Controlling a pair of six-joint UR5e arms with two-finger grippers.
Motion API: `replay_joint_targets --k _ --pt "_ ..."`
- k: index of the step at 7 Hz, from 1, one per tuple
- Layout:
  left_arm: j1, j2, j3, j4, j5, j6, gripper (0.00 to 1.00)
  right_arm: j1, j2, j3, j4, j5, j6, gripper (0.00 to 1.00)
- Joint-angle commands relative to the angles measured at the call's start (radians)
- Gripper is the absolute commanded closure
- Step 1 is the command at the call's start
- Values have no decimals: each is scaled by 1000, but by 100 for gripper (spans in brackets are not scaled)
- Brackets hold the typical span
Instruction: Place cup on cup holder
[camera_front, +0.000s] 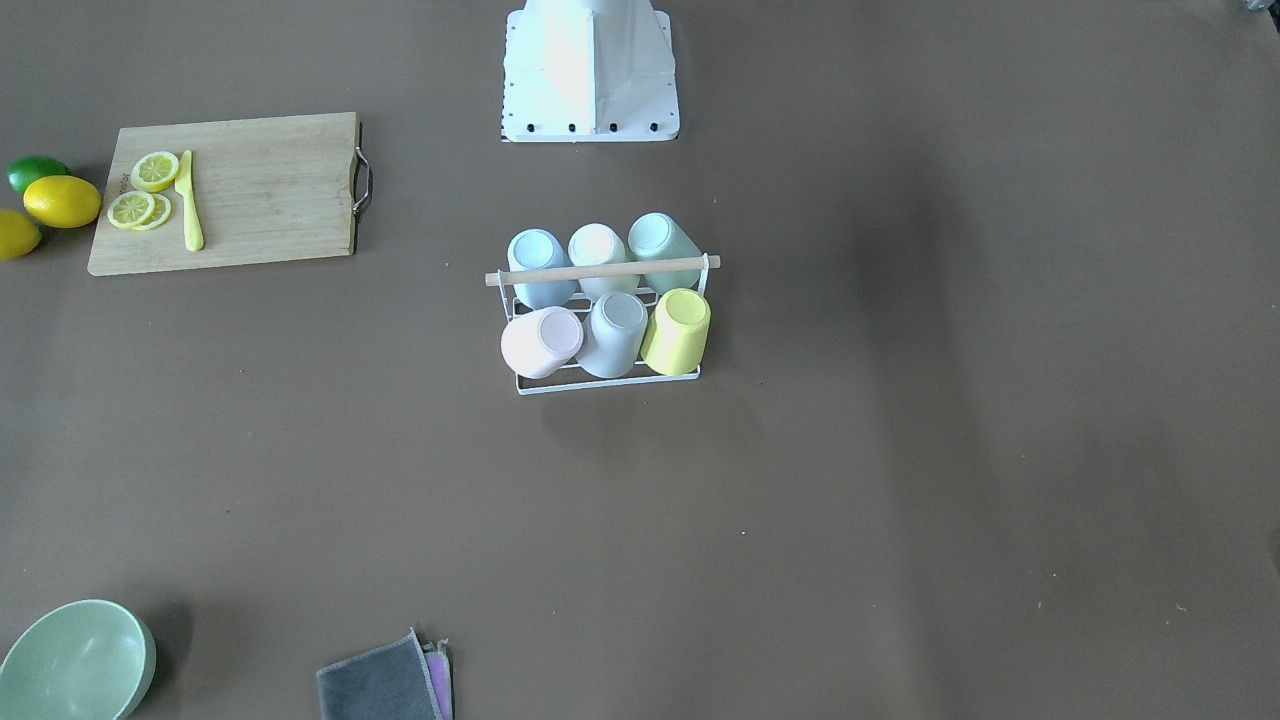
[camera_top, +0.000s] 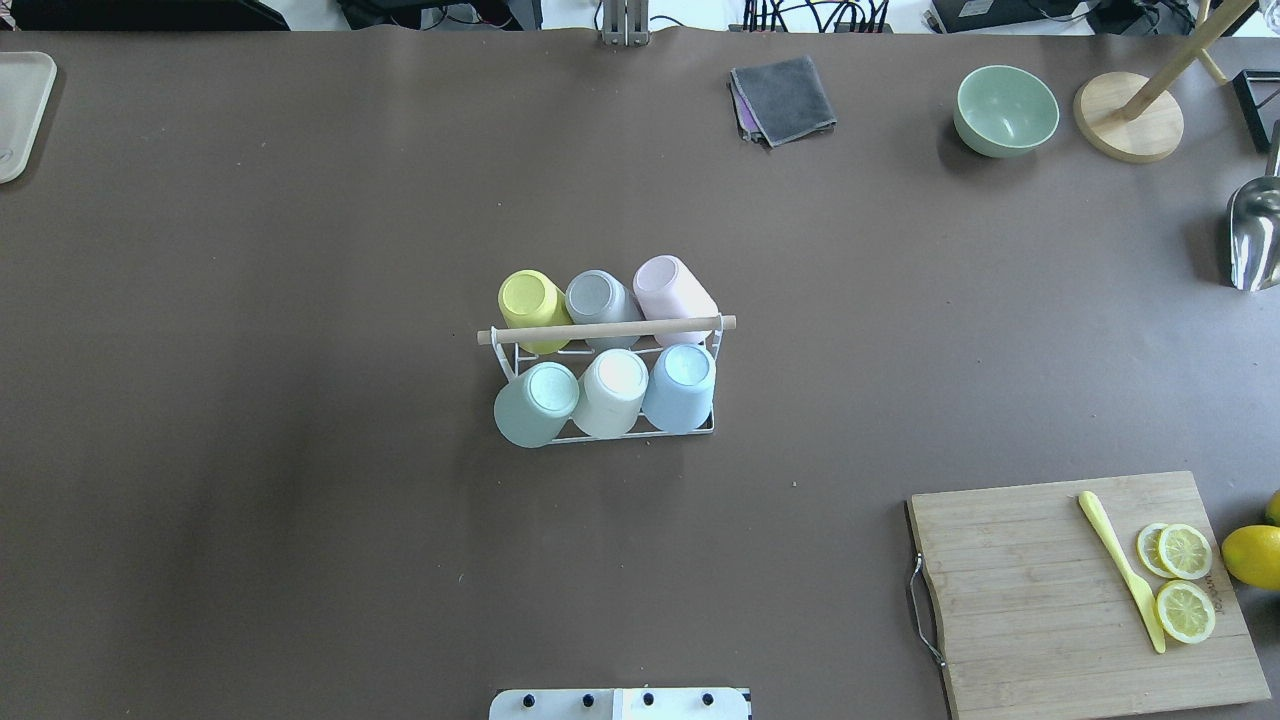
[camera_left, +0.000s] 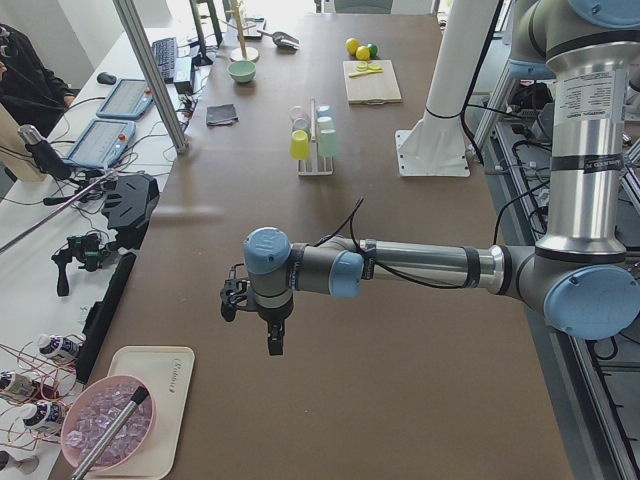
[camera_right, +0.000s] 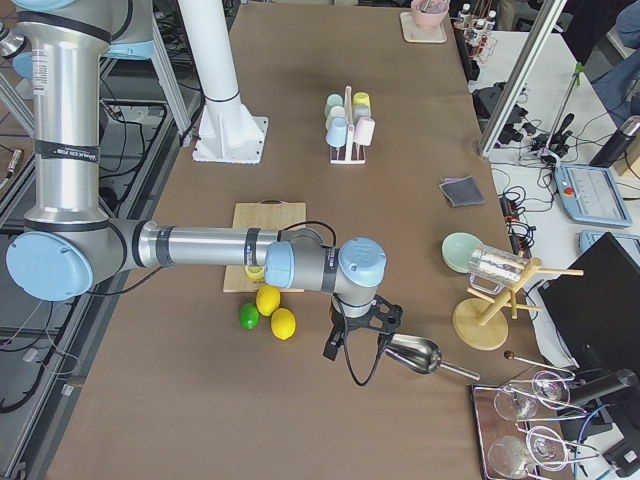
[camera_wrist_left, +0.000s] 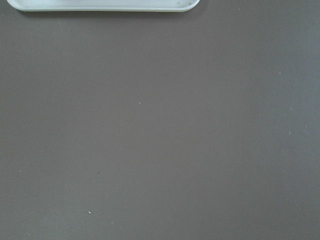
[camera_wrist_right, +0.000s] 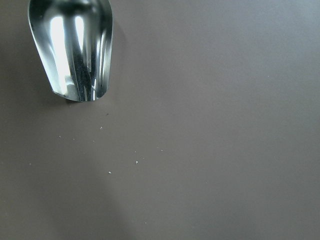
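White wire cup holder with wooden rod handle (camera_top: 607, 329) mid-surface. Six pastel plastic cups (camera_top: 613, 392) tilted bottoms-up on holder prongs. Cups look light, stiff, slick: you'd pinch wall near rim. Left gripper (camera_left: 275, 345), right gripper (camera_right: 340, 340) well apart from holder, off opposite ends. Cannot tell how far fingers spread, or whether they carry anything.

White wire cup holder (camera_top: 610, 434) mid-table — six cups (camera_top: 613, 391) inverted.

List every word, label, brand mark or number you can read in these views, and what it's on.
Nothing reads clearly.
Mark burned into the cutting board: too small.
Script on the white tray: blurred.
Printed labels on the left arm and right arm: too small.
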Motion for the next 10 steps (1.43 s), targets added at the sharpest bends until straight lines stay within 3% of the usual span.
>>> replay_joint_targets --k 1,10 --pt "0 -2 4 -1 3 0 2 16 0 16 2 16 -5 0" --pt "0 -5 14 -7 -1 9 2 16 11 10 4 7 -14 0"
